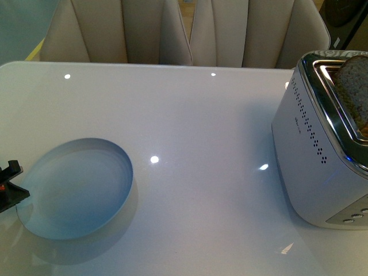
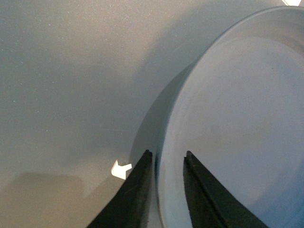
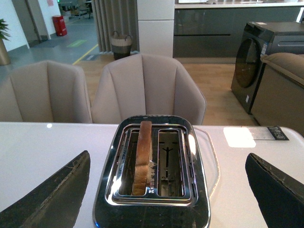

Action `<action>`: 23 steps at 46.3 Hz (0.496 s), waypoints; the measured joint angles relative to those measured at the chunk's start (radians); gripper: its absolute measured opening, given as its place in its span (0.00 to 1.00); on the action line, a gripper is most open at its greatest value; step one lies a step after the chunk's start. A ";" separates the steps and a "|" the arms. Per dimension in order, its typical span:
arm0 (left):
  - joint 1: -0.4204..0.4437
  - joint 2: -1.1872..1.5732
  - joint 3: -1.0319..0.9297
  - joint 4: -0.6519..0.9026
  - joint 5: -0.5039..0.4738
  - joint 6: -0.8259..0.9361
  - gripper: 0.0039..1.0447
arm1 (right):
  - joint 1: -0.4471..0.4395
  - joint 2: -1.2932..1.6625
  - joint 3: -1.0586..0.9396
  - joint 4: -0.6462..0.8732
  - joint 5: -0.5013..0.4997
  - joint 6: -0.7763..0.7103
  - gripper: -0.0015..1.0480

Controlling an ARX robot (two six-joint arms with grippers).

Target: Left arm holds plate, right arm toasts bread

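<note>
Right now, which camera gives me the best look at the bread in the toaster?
The right wrist view: it looks down into the toaster, showing the bread upright in one slot. The front view catches only part of it at the frame edge. The left wrist view shows none.

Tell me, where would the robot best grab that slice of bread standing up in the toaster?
Probably by the crust edge sticking up out of the slot, coming straight down from above. The bread stands on edge in one slot of the toaster, so only its top is free. The open right gripper would close across the slice's two flat faces.
</note>
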 joint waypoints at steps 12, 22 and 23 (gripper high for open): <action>-0.001 0.009 -0.001 0.008 -0.015 -0.003 0.59 | 0.000 0.000 0.000 0.000 0.000 0.000 0.92; 0.000 -0.093 -0.036 0.026 -0.011 -0.047 0.83 | 0.000 0.000 0.000 0.000 0.000 0.000 0.92; 0.000 -0.115 -0.040 0.026 -0.012 -0.056 0.84 | 0.000 0.000 0.000 0.000 0.000 0.000 0.92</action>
